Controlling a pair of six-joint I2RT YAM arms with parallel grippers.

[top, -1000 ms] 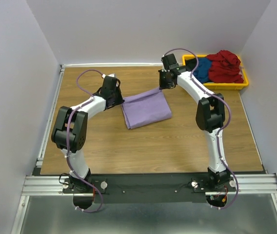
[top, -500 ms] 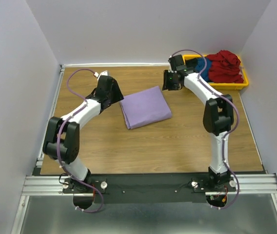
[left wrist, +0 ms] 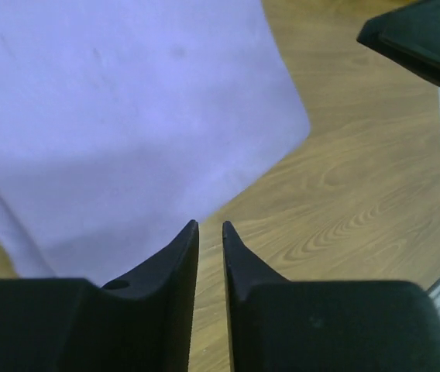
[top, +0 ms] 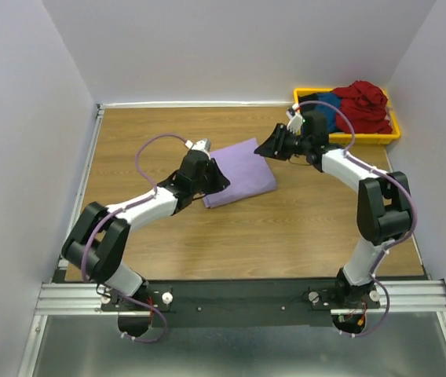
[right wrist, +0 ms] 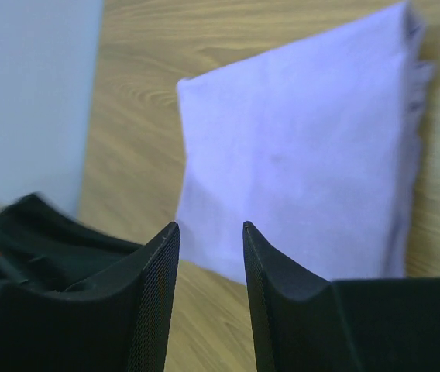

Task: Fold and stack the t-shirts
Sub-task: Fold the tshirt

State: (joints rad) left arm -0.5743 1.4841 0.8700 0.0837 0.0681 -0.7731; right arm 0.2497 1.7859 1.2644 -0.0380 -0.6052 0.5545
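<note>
Both arm bases sit at the near edge of the table (top: 246, 243). The left arm reaches fwd and rightward, and the left claw (top: 213, 176) sits over the left edge of the lavender t-shirt (top: 246, 169). That shirt lies flat, folded into a neat rectangle, approx mid-table and a bit toward the far side. In the left wrist view the claw (left wrist: 210, 226) shows only a thin slit btw its tips w/ nothing in it (the t-shirt (left wrist: 127, 116) lies beneath, unpinched; can't tell if the tips touch it).

Farther back, the right claw (top: 268, 149) points left, just beside the shirt's far right corner. From its wrist cam the claw (right wrist: 208, 226) is spread partway and empty, the shirt (right wrist: 305, 155) ahead of it.

At the far right corner sits the yellow bin (top: 364, 140), holding a crumpled red t-shirt (top: 364, 102) and a blue t-shirt (top: 331, 108).
</note>
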